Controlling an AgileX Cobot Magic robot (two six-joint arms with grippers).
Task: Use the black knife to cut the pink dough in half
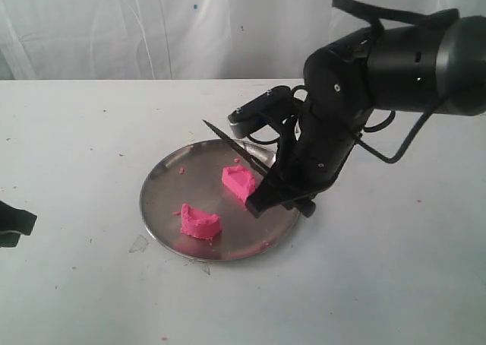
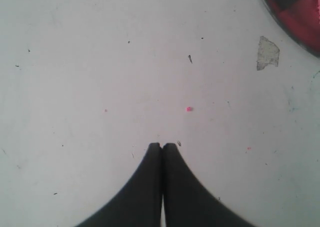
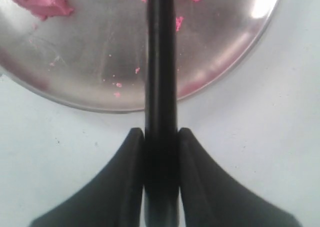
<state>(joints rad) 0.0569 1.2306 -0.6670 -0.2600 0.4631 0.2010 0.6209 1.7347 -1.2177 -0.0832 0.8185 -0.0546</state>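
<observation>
Dough [image 1: 238, 181] lies cut on the steel plate [image 1: 163, 181]: one chunk central, the other [image 1: 200, 223] toward seven o'clock. Right end effector [image 3: 161, 137] clamps the black knife [image 3: 160, 62] by its handle. Left end effector [image 2: 162, 146] rests closed, empty. Dough looks soft, sticky; the rigid knife is best gripped at its handle.

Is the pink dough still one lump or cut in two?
Cut in two. The pink dough lies as two separate chunks on the steel plate, bare metal between them.

Two pink dough chunks [image 1: 200, 223] [image 1: 240, 181], one black knife [image 1: 237, 146], one plate [image 1: 163, 181]
</observation>
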